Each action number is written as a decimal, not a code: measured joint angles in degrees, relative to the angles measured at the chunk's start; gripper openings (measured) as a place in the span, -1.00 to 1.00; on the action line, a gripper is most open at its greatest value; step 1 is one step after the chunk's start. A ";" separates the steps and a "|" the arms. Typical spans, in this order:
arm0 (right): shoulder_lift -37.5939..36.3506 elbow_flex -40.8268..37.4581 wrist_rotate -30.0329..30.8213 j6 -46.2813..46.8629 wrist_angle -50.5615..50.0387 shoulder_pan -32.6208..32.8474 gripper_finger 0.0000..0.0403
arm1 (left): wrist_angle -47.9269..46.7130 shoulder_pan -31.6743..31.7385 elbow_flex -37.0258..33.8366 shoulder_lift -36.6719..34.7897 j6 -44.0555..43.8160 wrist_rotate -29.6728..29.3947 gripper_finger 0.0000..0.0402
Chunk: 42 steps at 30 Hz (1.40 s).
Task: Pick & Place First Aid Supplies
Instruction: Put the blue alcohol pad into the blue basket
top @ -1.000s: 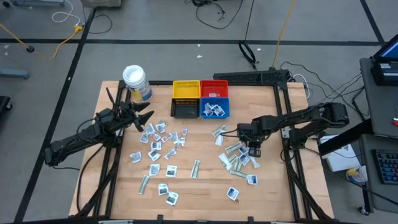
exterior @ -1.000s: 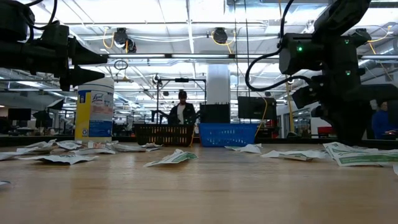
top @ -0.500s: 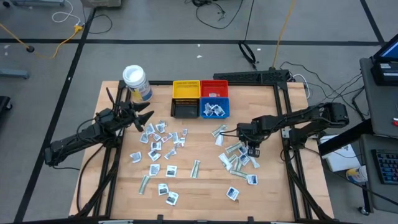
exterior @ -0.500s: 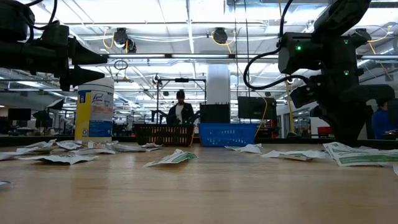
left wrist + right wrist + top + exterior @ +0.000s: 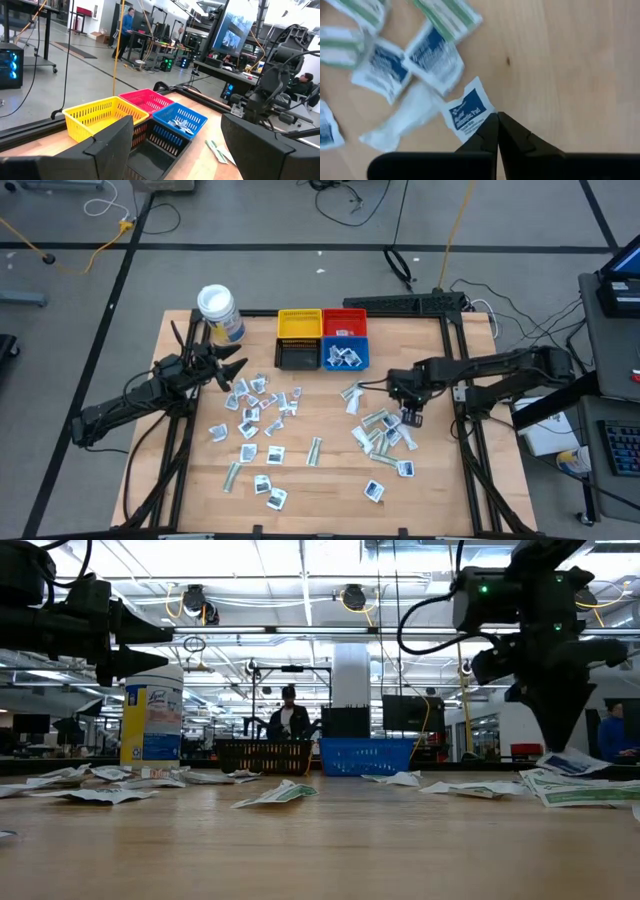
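While the right tool [image 5: 497, 120] is pressed together, it pinches one corner of a small flat white packet with a blue label [image 5: 466, 113], and the wrist view shows this packet hanging just over the pale wooden counter [image 5: 560, 60]. Such a packet looks very light, thin and soft, so I judge it bends easily and can slip or swing; a hold on the corner or on a sealed edge seems enough, but a hold deeper on the edge would be more sure. Under it lie more white packets with blue or green marks [image 5: 432, 56], some overlapping each other.

Seen from above, the right tool [image 5: 410, 412] is over the group of packets on the right half of the counter, and the other supplies [image 5: 256, 412] are spread over the left and middle part, none of them stacked neatly. Further back stand the square plastic bins, yellow [image 5: 299, 325], red [image 5: 345, 322], black [image 5: 297, 355] and blue [image 5: 346, 355]; the blue one already has some packets inside.

The left tool [image 5: 232, 373] waits with its fingers spread wide and empty, near the white-lidded round jar [image 5: 218, 311] at the far left corner.
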 joint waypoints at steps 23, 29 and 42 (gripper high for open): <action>-3.33 15.27 -0.06 0.00 -19.65 -6.95 -1.00 | 0.00 0.01 -0.02 0.01 0.01 -0.02 0.52; 2.32 20.53 0.21 -0.81 -19.04 -8.97 -1.00 | 0.00 -0.01 0.00 0.01 -0.01 -0.02 0.52; 20.67 38.74 0.18 -6.58 -17.93 -16.27 -1.00 | 0.00 -0.01 0.00 0.01 -0.01 -0.02 0.52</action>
